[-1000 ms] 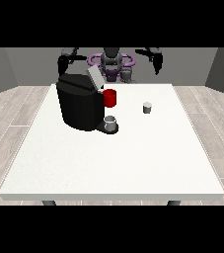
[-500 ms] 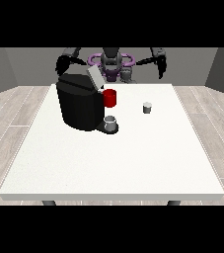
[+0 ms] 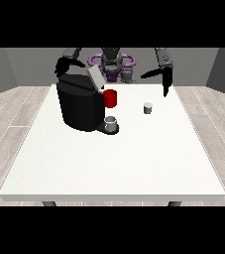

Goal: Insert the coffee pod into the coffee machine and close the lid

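Observation:
A small grey coffee pod [image 3: 147, 107] stands upright on the white table [image 3: 114, 163], right of the black coffee machine [image 3: 80, 103]. The machine's grey lid [image 3: 95, 77] is tilted up, and a red part [image 3: 110, 98] shows at its front above a grey cup [image 3: 111, 124] on the drip base. The hand at the view's right [image 3: 165, 81] hangs in the air above and to the right of the pod, fingers straight and pointing down. The hand at the view's left [image 3: 63, 66] is raised behind the machine's top left, its fingers curled on nothing.
The robot's torso [image 3: 112, 63] with purple rings stands behind the table's far edge. The machine takes up the far left of the table. Wood floor surrounds the table.
The arm at the view's right has swung outward and forward, its hand dropping lower toward the pod's side. The hand at the view's left barely moved. Pod and machine are still.

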Action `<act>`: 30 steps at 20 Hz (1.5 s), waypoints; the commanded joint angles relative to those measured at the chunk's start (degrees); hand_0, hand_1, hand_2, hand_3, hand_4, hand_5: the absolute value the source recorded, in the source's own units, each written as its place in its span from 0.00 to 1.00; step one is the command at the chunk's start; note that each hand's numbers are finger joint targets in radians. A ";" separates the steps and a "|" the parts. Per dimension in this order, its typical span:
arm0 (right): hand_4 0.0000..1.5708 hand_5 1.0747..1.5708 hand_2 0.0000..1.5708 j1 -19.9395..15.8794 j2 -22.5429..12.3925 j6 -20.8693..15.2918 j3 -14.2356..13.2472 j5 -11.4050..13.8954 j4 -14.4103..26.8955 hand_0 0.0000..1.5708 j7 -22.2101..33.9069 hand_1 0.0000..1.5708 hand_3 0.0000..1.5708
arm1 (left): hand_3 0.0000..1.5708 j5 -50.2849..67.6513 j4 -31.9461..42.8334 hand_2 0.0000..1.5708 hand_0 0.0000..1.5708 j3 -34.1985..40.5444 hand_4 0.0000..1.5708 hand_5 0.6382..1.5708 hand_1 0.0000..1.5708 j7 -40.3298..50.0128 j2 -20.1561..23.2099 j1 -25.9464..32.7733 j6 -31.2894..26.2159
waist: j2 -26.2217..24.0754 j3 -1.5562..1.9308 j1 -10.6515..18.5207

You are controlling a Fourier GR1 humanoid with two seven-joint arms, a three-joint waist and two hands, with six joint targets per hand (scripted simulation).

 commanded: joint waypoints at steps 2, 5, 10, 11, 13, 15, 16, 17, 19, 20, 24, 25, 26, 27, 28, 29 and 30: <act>0.16 1.00 0.00 -1.52 0.57 -3.25 3.83 -0.73 0.72 0.00 0.40 0.00 0.00 | 0.00 -1.30 8.54 0.00 0.00 0.76 0.00 1.00 0.00 0.75 0.05 -6.67 0.77 | 2.98 0.00 -0.94; 0.21 1.00 0.00 -3.96 -0.22 -1.09 0.47 0.21 3.62 0.00 -1.31 0.00 0.00 | 0.00 -4.63 11.27 0.00 0.00 -0.30 0.00 1.00 0.00 0.17 0.93 -8.26 2.10 | 3.90 0.01 -0.21; 0.24 1.00 0.00 -6.23 0.49 -3.24 1.84 1.99 3.71 0.00 4.14 0.00 0.00 | 0.00 -6.32 17.72 0.00 0.00 -0.94 0.00 1.00 0.00 -0.34 1.42 -11.12 0.71 | 4.06 -0.01 -0.25; 0.25 1.00 0.00 -8.02 -1.63 -2.03 -1.52 0.14 5.22 0.00 2.43 0.00 0.00 | 0.00 -7.00 17.90 0.00 0.00 -0.78 0.00 1.00 0.00 -0.49 3.30 -11.02 0.10 | 5.96 0.00 0.17; 0.25 1.00 0.00 -8.78 -0.11 -4.28 0.05 2.01 5.52 0.00 4.57 0.00 0.00 | 0.00 -10.57 18.48 0.00 0.00 -3.45 0.00 1.00 0.00 -1.37 1.32 -10.95 2.97 | 4.92 0.00 0.54; 0.27 1.00 0.00 -8.31 -0.24 -4.60 -0.08 2.92 7.73 0.00 2.89 0.00 0.00 | 0.00 -11.00 21.28 0.13 0.00 -3.19 0.00 1.00 0.00 -2.16 0.47 -12.19 3.27 | 4.50 0.00 0.81; 0.27 1.00 0.00 -5.80 -1.49 -2.50 -0.87 1.31 7.45 0.00 3.69 0.00 0.00 | 0.00 -11.34 22.07 0.24 0.00 -3.53 0.00 1.00 0.00 -1.98 1.01 -11.38 1.80 | 2.38 0.00 0.25; 0.27 1.00 0.00 -5.69 -0.72 -3.58 -1.52 1.45 9.18 0.00 1.05 0.00 0.00 | 0.00 -12.75 21.28 0.29 0.00 -4.76 0.00 1.00 0.00 -2.99 1.54 -10.33 1.47 | 2.31 0.01 1.32; 0.27 1.00 0.00 -6.95 -0.87 -3.17 0.81 2.36 5.35 0.00 6.16 0.00 0.00 | 0.14 -12.70 26.50 0.34 0.14 -2.03 0.00 1.00 0.14 -7.42 3.64 -12.16 2.62 | 4.85 -0.02 -0.67; 0.26 1.00 0.00 -9.92 -2.28 -3.55 -2.71 1.55 10.33 0.00 4.36 0.00 0.00 | 0.19 -14.06 24.39 0.39 0.28 -4.08 0.00 1.00 0.28 -3.65 0.87 -13.11 4.14 | 4.31 0.00 1.42; 0.27 1.00 0.00 -8.74 -0.45 -4.99 -1.16 3.10 11.34 0.00 1.78 0.00 0.00 | 0.33 -16.14 28.11 0.52 0.48 -4.50 0.00 1.00 0.48 -3.98 1.47 -13.83 3.91 | 4.11 0.01 1.29; 0.25 1.00 0.00 -6.58 -2.52 -1.54 -0.68 0.87 5.49 0.00 8.21 0.00 0.00 | 0.30 -17.31 29.85 0.47 0.39 -4.47 0.00 1.00 0.39 -4.39 3.11 -11.76 4.90 | 1.74 -0.01 -1.76; 0.25 1.00 0.00 -8.18 -0.85 -3.22 -0.52 1.69 7.58 0.00 4.58 0.00 0.00 | 0.31 -18.00 30.13 0.49 0.45 -4.16 0.00 1.00 0.45 -5.40 5.05 -14.20 4.65 | 4.81 -0.01 -0.97; 0.27 1.00 0.00 -8.69 -0.87 -2.94 -1.53 1.31 10.18 0.00 0.76 0.00 0.00 | 0.31 -18.59 29.38 0.48 0.40 -5.04 0.00 1.00 0.40 -2.10 3.15 -16.38 5.37 | 5.38 0.01 -1.12; 0.28 1.00 0.00 -6.77 -1.04 -2.52 -0.39 1.87 8.41 0.00 1.68 0.00 0.00 | 0.30 -19.12 31.16 0.46 0.37 -4.83 0.00 1.00 0.37 -6.04 6.44 -13.67 3.37 | 5.15 0.00 -0.78; 0.30 1.00 0.00 -4.68 0.51 -3.61 3.12 2.56 4.78 0.00 3.05 0.00 0.00 | 0.30 -19.80 33.69 0.46 0.38 -4.23 0.00 1.00 0.38 -8.39 6.24 -13.06 5.91 | 5.54 -0.03 -2.85; 0.29 1.00 0.00 -7.50 0.53 -5.40 2.11 4.38 7.12 0.00 3.84 0.00 0.00 | 0.26 -21.19 32.58 0.44 0.36 -5.72 0.00 1.00 0.36 -4.69 4.57 -16.22 6.45 | 5.00 -0.01 -2.02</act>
